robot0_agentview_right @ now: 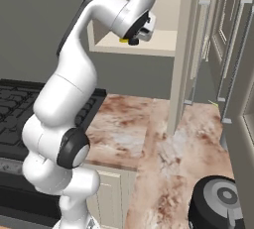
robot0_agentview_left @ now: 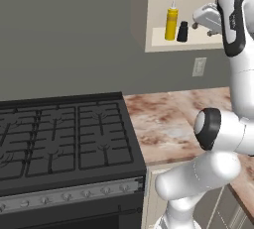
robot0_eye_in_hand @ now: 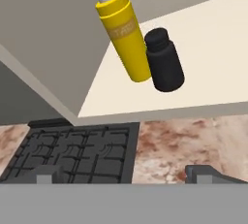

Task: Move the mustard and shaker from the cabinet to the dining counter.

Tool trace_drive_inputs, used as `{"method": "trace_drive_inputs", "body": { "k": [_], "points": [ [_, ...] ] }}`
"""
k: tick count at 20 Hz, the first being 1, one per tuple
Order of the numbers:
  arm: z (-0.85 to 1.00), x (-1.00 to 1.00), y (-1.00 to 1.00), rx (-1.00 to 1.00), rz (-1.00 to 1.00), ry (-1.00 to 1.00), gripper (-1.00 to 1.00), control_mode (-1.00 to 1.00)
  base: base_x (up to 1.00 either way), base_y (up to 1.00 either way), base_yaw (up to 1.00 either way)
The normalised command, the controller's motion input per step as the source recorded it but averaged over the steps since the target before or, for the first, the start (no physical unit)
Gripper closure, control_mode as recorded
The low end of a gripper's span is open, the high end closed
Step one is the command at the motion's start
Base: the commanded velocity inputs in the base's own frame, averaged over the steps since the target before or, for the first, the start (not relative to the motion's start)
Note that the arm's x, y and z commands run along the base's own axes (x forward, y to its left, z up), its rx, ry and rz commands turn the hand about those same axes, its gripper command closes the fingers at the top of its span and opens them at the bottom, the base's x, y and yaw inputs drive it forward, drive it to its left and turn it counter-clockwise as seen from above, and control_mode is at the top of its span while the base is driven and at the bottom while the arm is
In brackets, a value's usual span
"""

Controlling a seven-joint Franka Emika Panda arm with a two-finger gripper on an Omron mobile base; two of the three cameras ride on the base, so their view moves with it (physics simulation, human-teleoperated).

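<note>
Standing together on the cabinet (robot0_agentview_left: pixel 149 25) shelf: mustard (robot0_eye_in_hand: pixel 123 34) touching shaker (robot0_eye_in_hand: pixel 163 60).

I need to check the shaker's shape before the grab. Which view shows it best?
The hand view: the shaker is large and unblocked, standing on the cabinet shelf right beside the mustard. The left base view shows it small but whole. In the right base view the arm covers that spot.
</note>
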Motion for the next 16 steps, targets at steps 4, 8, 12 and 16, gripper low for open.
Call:
{"method": "trace_drive_inputs", "body": {
  "k": [4,8,12,16],
  "points": [
    [0.0,0.11,0.0,0.0,0.02,0.0,-1.0,-1.0,0.0,0.0,0.0],
    [0.0,0.25,0.0,0.01,0.05,0.0,-1.0,-1.0,0.0,0.0,0.0],
    [-0.02,0.28,0.0,0.01,0.06,-0.09,-1.0,-1.0,0.0,0.0,0.0],
    [-0.01,0.23,0.0,0.01,0.07,-0.12,-1.0,-1.0,0.0,0.0,0.0]
  ]
}}
